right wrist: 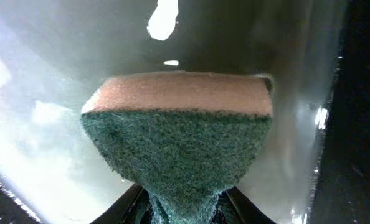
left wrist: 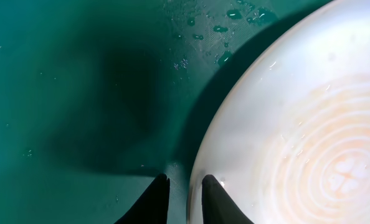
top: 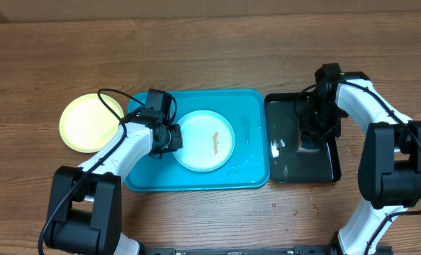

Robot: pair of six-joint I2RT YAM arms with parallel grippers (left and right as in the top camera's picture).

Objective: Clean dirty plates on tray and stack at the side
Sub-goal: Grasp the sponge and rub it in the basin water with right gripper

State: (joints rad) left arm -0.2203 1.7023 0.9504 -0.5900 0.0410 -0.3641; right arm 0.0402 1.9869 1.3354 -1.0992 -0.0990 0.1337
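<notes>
The white plate (top: 196,154) lies on the turquoise tray (top: 253,113), near its middle, with an orange-red smear (top: 215,142) right of its centre. The left claw (left wrist: 185,190) is at the plate's left edge, its jaws narrow, and the rim sits ungripped between the two fingertips. A dark shadow falls on the wet tray floor just beside that edge. A pale yellow-green plate (top: 90,122) rests flat on the wooden worktop (top: 196,42), just left of the tray and clear of the white plate. To the right of the tray lies a glossy black tray (top: 325,168), wet and streaked. The right claw (right wrist: 182,208) is over it, squeezing a sponge (right wrist: 179,137), green scouring face toward the camera, into a wedge.
</notes>
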